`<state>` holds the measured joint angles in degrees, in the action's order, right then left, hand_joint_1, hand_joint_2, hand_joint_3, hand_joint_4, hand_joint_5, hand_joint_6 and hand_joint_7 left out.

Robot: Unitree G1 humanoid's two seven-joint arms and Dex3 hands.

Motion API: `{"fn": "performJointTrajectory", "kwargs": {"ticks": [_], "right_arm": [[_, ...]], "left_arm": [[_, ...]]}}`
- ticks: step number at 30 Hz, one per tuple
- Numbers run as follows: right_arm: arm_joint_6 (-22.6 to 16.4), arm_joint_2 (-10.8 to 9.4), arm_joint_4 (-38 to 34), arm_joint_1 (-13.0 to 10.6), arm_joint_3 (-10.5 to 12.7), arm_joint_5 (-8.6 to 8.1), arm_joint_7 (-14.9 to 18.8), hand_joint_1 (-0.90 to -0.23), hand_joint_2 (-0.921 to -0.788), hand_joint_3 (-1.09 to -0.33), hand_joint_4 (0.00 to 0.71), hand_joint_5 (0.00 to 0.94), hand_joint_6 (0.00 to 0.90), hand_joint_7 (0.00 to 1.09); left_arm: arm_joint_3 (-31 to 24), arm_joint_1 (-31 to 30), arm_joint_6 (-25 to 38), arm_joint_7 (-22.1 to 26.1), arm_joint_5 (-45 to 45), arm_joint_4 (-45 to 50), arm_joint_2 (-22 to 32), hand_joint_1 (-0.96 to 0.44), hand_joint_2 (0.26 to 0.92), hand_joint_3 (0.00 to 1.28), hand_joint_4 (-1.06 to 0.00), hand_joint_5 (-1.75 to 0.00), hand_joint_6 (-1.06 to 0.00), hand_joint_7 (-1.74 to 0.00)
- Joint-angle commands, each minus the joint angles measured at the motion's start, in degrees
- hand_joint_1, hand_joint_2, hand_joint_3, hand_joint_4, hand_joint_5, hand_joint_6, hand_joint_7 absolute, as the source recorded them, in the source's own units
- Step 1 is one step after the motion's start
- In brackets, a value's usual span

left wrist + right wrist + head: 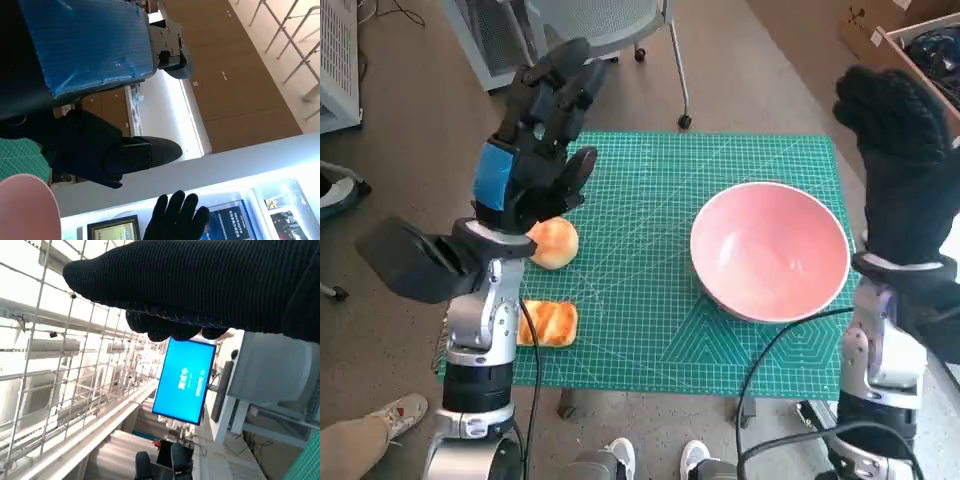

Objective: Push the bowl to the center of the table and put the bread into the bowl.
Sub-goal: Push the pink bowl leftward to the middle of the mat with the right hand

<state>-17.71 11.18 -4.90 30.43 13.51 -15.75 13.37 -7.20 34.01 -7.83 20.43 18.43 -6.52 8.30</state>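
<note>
Pink bowl [770, 250] sits right of center on the green cutting mat [650, 190], upright, nothing in it. Its rim also shows at a corner of the left wrist view [25, 210].

2 pieces of bread, both on the mat's left side, well apart from the bowl: a round bun [554, 243] partly hidden behind the left hand, and a flat toasted slice [548, 324] nearer, close to the mat's near-left corner. Neither is in the bowl.

Left hand [542, 130] is raised above the mat's left edge, over the bun, holding nothing; fingers [565, 75] point to the far side and look loosely apart. In its own wrist view the blue-taped back [85, 45] takes up the upper left, with nothing between the fingers.

Right hand [895, 150] in the black glove is raised beyond the mat's right edge, right of the bowl, not touching it. Fingers look curled in with nothing in them; the right wrist view shows only the glove [200, 285] as a dark band.

Mat covers the small table. Brown floor around it. Office chair base [660, 60] at the far side, a cardboard box [910, 40] far right. Shoes [620, 455] at the near edge, 1 more shoe [400, 410] near left. A blue screen [185, 380] shows in the right wrist view.
</note>
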Motion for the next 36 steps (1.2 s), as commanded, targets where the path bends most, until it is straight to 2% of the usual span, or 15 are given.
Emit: {"fn": "performJointTrajectory", "kwargs": {"ticks": [1,6,12,18,23,26,31,36], "right_arm": [[0.84,0.71,-0.63,-1.83,1.34,-0.92,-0.31,-0.497,-0.921,-0.558,0.369,0.000,0.192,0.52],[-0.21,1.37,-3.06,-1.85,3.18,-1.39,-0.04,-0.498,-0.921,-0.526,0.370,0.000,0.207,0.51],[-3.90,2.84,-9.18,-1.41,5.50,-0.60,-0.33,-0.503,-0.921,-0.515,0.368,0.000,0.219,0.50],[-9.46,4.55,-21.88,0.66,8.63,-1.30,-0.10,-0.505,-0.921,-0.528,0.361,0.000,0.223,0.48],[-13.36,5.23,-34.94,3.59,11.10,-1.38,-1.94,-0.495,-0.921,-0.552,0.347,0.000,0.226,0.46],[-13.25,5.01,-42.90,5.43,12.75,-2.27,-3.47,-0.478,-0.921,-0.570,0.343,0.000,0.234,0.45],[-12.72,4.59,-51.01,7.52,13.77,-2.93,-4.72,-0.461,-0.921,-0.586,0.335,0.000,0.245,0.45],[-12.35,3.89,-57.37,9.40,14.76,-3.95,-3.88,-0.456,-0.921,-0.593,0.313,0.000,0.250,0.44]], "left_arm": [[-0.07,1.22,-0.89,0.38,0.62,-0.81,-0.77,-0.53,0.837,0.47,0.00,-0.31,0.00,-0.68],[-0.12,1.28,-0.95,0.43,0.79,-1.03,-1.16,-0.54,0.845,0.45,0.00,-0.32,0.00,-0.68],[-0.27,0.99,-1.20,0.56,0.89,-0.89,-1.47,-0.54,0.852,0.44,0.00,-0.32,0.00,-0.69],[-0.51,0.60,-0.87,0.31,1.08,-0.42,-1.65,-0.54,0.854,0.43,0.00,-0.33,0.00,-0.69],[-0.69,0.09,-0.67,-0.10,1.09,0.00,-1.80,-0.54,0.849,0.43,0.00,-0.32,0.00,-0.71],[-0.78,-0.30,-0.63,-0.50,0.87,0.42,-1.77,-0.54,0.847,0.43,0.00,-0.32,0.00,-0.72],[-0.87,-0.61,-0.50,-0.85,0.77,0.79,-1.70,-0.53,0.842,0.44,0.00,-0.33,0.00,-0.74],[-0.80,-1.03,-0.39,-0.96,0.66,1.29,-1.49,-0.53,0.838,0.44,0.00,-0.33,0.00,-0.74]]}}
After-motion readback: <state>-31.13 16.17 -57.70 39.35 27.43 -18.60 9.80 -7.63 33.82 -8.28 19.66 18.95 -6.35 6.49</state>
